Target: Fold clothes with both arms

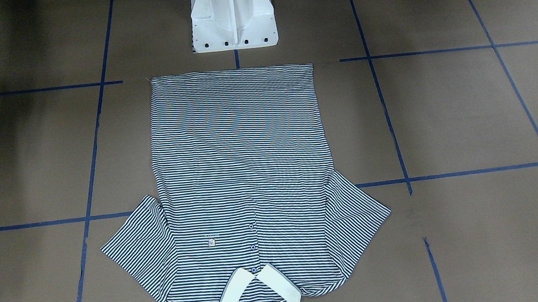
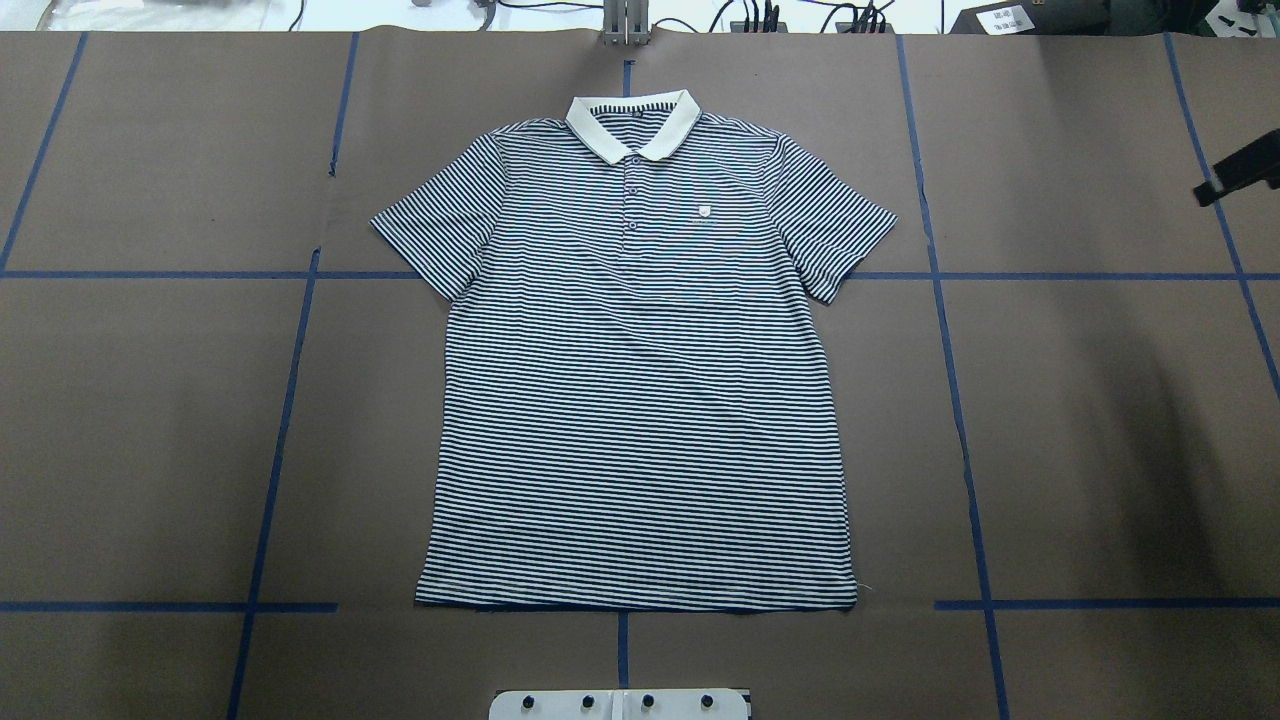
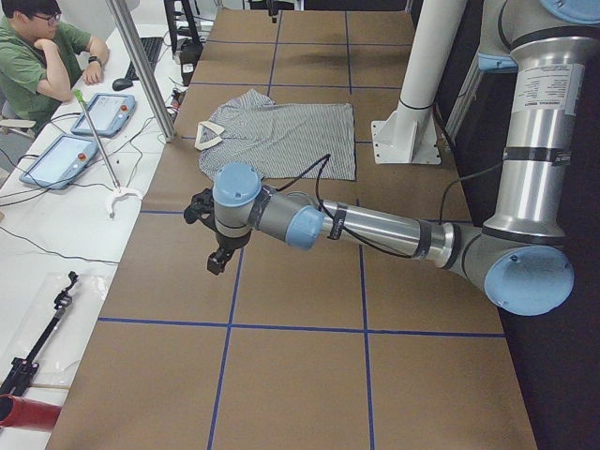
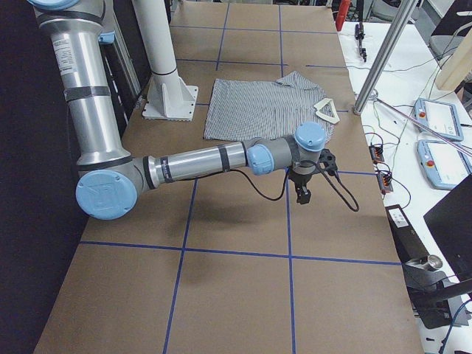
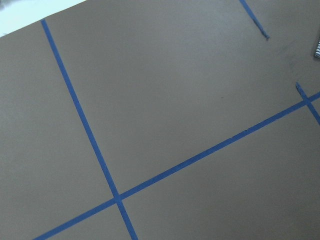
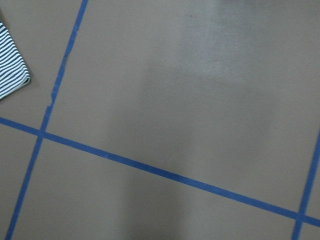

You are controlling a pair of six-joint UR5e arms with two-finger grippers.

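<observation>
Overhead exterior: the striped polo shirt (image 2: 640,400) lies flat and face up on the brown tabletop (image 2: 150,400). Its hem is just beyond the white pedestal (image 2: 620,704), its cream collar (image 2: 632,125) is at the end farthest from the pedestal, and both short sleeves are spread out. Blue tape lines (image 2: 280,440) cross the tabletop. At the view's right edge, far out from the pedestal and level with the sleeves, a black part of the right gripper (image 2: 1240,170) shows; I cannot tell how its jaws stand.

Exterior front-facing: the shirt (image 1: 244,172) is centred on the pedestal (image 1: 233,15), hem nearest it, placket buttoned. No arm shows here.

Exterior left: the left arm (image 3: 375,225) reaches out from the pedestal's (image 3: 408,141) side. The left gripper (image 3: 219,258) points down over bare tabletop, well apart from the shirt (image 3: 281,136). I cannot tell whether its jaws are open or closed. A person (image 3: 37,56) sits at a desk beyond the tabletop.

Exterior right: the right arm (image 4: 199,162) stretches away from the pedestal (image 4: 169,99). The right gripper (image 4: 302,195) hangs above the tabletop, off the shirt (image 4: 265,107).

Left wrist-mounted: brown tabletop and tape, with a striped sliver (image 5: 317,49) at the right edge.

Right wrist-mounted: a sleeve (image 6: 10,65) corner shows at the upper left; no jaws show.
</observation>
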